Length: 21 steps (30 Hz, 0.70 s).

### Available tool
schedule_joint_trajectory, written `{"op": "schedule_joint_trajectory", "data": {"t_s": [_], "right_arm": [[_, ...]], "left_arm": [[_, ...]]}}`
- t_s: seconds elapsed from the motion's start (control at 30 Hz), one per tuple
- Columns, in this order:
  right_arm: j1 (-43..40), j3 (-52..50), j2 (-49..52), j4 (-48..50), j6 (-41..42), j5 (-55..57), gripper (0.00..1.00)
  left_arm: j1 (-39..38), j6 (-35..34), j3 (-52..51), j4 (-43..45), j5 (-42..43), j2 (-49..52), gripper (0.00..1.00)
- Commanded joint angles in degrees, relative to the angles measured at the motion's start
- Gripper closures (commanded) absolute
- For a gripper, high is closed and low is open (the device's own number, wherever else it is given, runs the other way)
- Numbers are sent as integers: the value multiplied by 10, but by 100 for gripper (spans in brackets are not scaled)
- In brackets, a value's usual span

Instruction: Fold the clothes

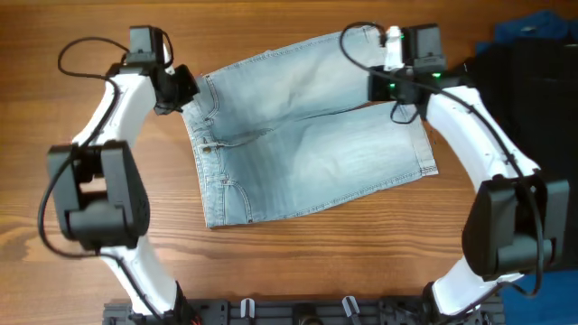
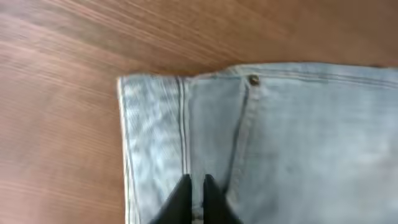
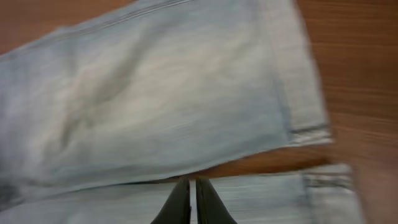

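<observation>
Denim shorts (image 1: pixel 307 135) are laid flat on the desk (image 1: pixel 298 262), so both jaws, closed and empty, should be opened before the far waistband (image 2: pixel 152 137) and hem (image 3: pixel 280 68) are pinched.

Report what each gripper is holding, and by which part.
Nothing, as far as shows: the left gripper and right gripper are shut and empty over the flat denim shorts.

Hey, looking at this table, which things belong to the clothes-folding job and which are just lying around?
Part of the job:
- light blue denim shorts, spread flat
- left gripper, at the waistband
- right gripper, at the leg ends

Just lying about:
- black garment
- dark blue cloth
</observation>
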Motion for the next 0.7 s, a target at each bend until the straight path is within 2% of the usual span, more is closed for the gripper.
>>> {"op": "schedule_joint_trajectory", "data": {"t_s": [0.0, 0.03, 0.1, 0.13, 0.2, 0.3, 0.4, 0.67], "right_arm": [[-53, 4, 0, -20, 4, 59, 82], [-67, 4, 0, -28, 4, 71, 72], [-94, 3, 0, -44, 3, 85, 30], [-105, 3, 0, -53, 3, 84, 1], [-115, 3, 0, -52, 3, 84, 0], [-115, 3, 0, -52, 5, 82, 1], [-115, 3, 0, -52, 5, 82, 1], [-115, 3, 0, -52, 5, 82, 1]], "left_arm": [[10, -13, 1, -42, -35, -42, 67], [17, -28, 0, -50, -34, -41, 67], [25, -56, 0, -55, -29, -30, 75], [24, -56, 0, -58, -15, -24, 81], [12, -60, 0, -79, -11, -13, 95], [-4, -61, 0, -87, -13, 1, 96], [-18, -96, -1, -96, -38, 24, 96], [-45, -101, -1, -185, -41, 55, 96]]}}
